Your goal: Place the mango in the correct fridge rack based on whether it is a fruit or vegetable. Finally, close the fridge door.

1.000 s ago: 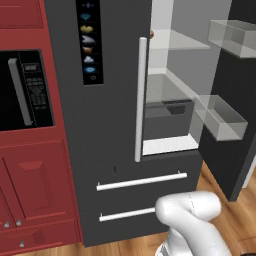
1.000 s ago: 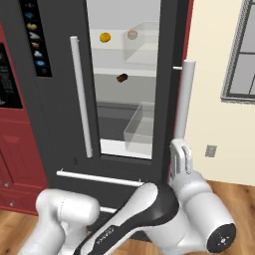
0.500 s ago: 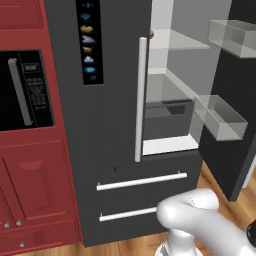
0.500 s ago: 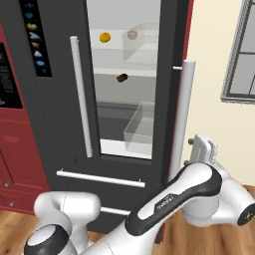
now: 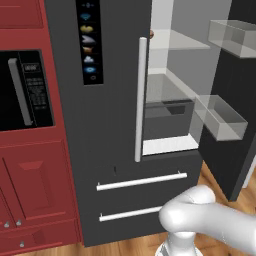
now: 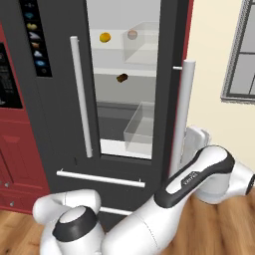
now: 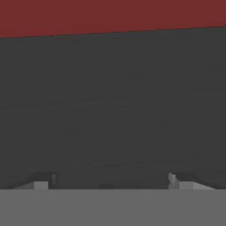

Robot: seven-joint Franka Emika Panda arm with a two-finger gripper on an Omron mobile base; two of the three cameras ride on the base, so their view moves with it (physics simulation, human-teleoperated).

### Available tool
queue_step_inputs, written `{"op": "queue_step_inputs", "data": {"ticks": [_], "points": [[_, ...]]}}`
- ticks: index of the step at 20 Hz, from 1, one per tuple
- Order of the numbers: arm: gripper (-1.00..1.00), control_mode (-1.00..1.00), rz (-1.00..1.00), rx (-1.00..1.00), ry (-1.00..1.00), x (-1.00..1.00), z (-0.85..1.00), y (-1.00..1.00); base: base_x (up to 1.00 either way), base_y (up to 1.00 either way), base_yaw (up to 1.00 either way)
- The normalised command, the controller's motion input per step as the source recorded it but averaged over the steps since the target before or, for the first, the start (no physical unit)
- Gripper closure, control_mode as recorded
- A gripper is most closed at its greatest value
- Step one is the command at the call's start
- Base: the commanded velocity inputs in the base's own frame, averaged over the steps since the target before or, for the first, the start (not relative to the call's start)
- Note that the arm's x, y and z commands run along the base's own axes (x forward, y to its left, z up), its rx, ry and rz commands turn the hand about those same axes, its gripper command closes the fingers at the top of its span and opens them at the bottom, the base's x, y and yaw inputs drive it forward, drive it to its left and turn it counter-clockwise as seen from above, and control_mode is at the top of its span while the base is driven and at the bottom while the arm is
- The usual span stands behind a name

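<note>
A: What is closest to the cameras right now?

B: The white arm is reaching low and to the right, past the open fridge door (image 6: pixel 182 119). In the hand view the pincer (image 7: pixel 110 182) is facing a flat dark-grey surface with a red band above it, and its two tips are standing wide apart with nothing between them.

A: And the door?

B: It is standing swung out to the right, its long white bar handle (image 6: pixel 180 115) facing the right base camera. In the left base view, clear bins (image 5: pixel 221 118) are hanging on its inner face, one high and one lower.

A: Where is the mango sitting?

B: The mango (image 6: pixel 105 37) is lying on the upper fridge rack (image 6: pixel 115 48), toward its left edge. A pale round item (image 6: pixel 132 34) is showing to its right, seen through the upper clear bin. A dark brown oblong item (image 6: pixel 121 77) is resting on the rack below.

A: Anything beyond that?

B: The closed left door with its column of icons (image 5: pixel 88 41), and a black microwave (image 5: pixel 26 88) set in red cabinets (image 5: pixel 35 185).
</note>
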Motion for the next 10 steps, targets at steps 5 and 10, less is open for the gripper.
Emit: {"op": "queue_step_inputs", "data": {"ticks": [5, 10], "points": [[-1.0, -1.0, 0.18, -0.07, -0.01, 0.0, 0.02, 1.0, 0.0, 0.0, 0.0], [-1.0, -1.0, 0.04, -0.04, -0.08, 0.0, 0.01, 1.0, 0.0, 0.0, 0.0]]}}
